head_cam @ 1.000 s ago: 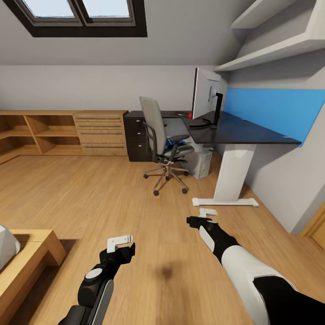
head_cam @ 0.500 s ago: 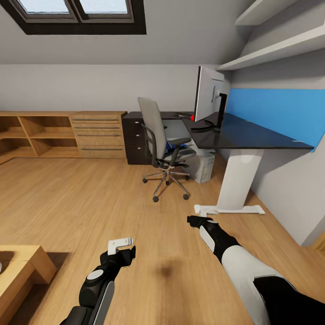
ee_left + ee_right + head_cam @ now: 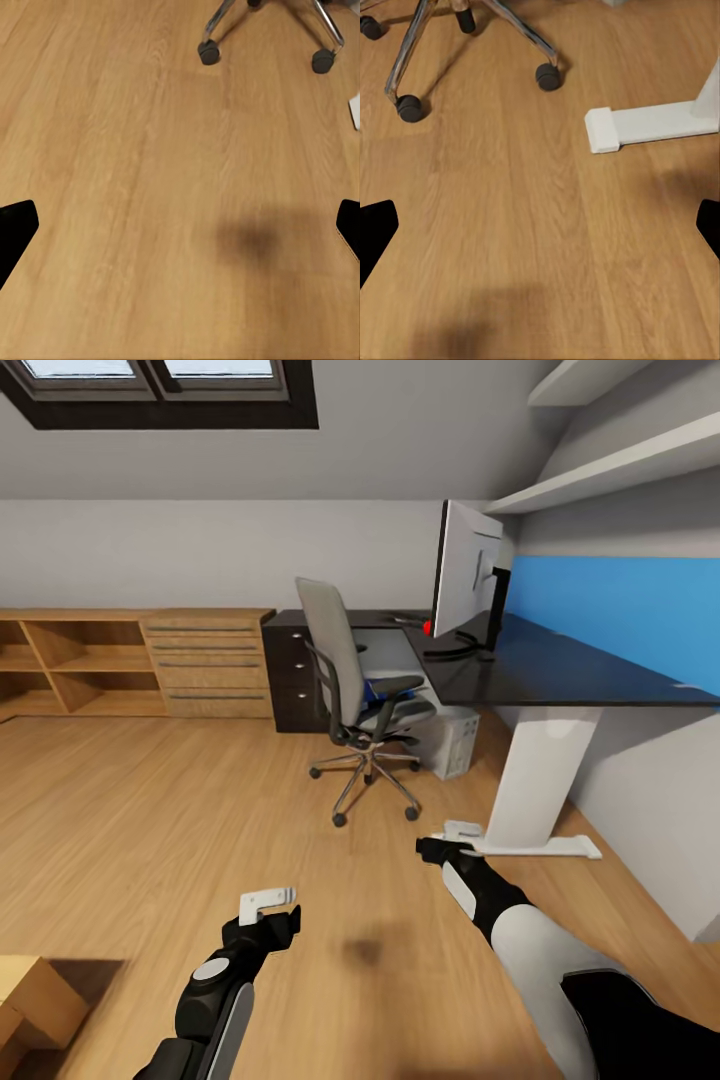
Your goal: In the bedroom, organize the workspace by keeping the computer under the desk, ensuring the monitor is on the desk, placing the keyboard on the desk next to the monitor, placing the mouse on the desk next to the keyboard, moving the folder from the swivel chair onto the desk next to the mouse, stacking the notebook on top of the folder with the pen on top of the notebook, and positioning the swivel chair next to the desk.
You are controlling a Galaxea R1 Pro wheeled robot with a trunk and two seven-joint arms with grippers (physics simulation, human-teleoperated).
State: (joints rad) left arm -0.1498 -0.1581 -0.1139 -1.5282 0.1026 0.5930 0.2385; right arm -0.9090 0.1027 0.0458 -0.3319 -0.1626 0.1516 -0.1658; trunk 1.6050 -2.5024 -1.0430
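Observation:
The grey swivel chair [image 3: 352,685] stands in front of the black-topped desk [image 3: 570,672], with something flat and blue [image 3: 377,684] on its seat. On the desk the monitor [image 3: 464,574] stands edge-on to me. The pale computer [image 3: 449,741] sits on the floor under the desk. Keyboard, mouse, folder, notebook and pen cannot be made out from here. My left gripper [image 3: 266,903] [image 3: 180,232] and right gripper [image 3: 456,836] [image 3: 540,232] hang open over bare floor, well short of the chair. The chair's casters [image 3: 208,51] [image 3: 547,76] lie ahead of them.
The desk's white leg and foot [image 3: 528,845] [image 3: 649,124] rest just ahead of my right gripper. A black drawer unit [image 3: 286,678] and a light-wood chest [image 3: 205,663] line the back wall. A wooden corner [image 3: 35,1000] sits at the lower left. Wide wood floor lies ahead.
The whole view has shifted: the camera has come closer to the desk and chair, and the wooden corner has slid toward the lower-left edge. Both arms hold the same pose.

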